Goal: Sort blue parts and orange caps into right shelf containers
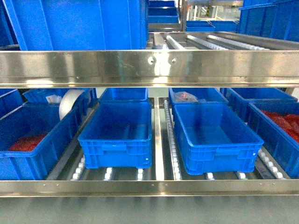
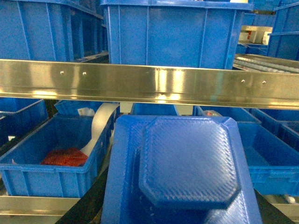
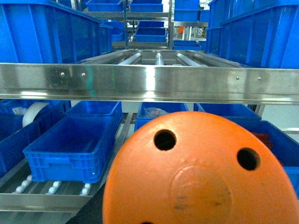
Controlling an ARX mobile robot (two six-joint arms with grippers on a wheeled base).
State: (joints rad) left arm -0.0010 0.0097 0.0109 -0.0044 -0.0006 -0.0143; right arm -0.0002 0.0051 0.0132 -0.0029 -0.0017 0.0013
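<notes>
A bright blue part point(image 2: 187, 158), flat with an octagonal raised face, fills the lower left wrist view; my left gripper holds it up, and only a dark finger edge point(image 2: 91, 205) shows beside it. An orange cap point(image 3: 201, 177) with round dark holes fills the lower right wrist view in my right gripper, whose fingers are hidden behind it. On the steel shelf point(image 1: 149, 67), two blue containers stand empty on the lower tier: one mid-left point(image 1: 114, 151), one mid-right point(image 1: 219, 156). Neither gripper appears in the head view.
A crate with red pieces point(image 1: 28, 161) stands at the left beside a white roll point(image 1: 70, 102). Another crate with red contents point(image 1: 275, 144) is at the far right. A big blue crate point(image 1: 79, 23) sits on the upper tier. White rollers point(image 1: 175, 163) run between crates.
</notes>
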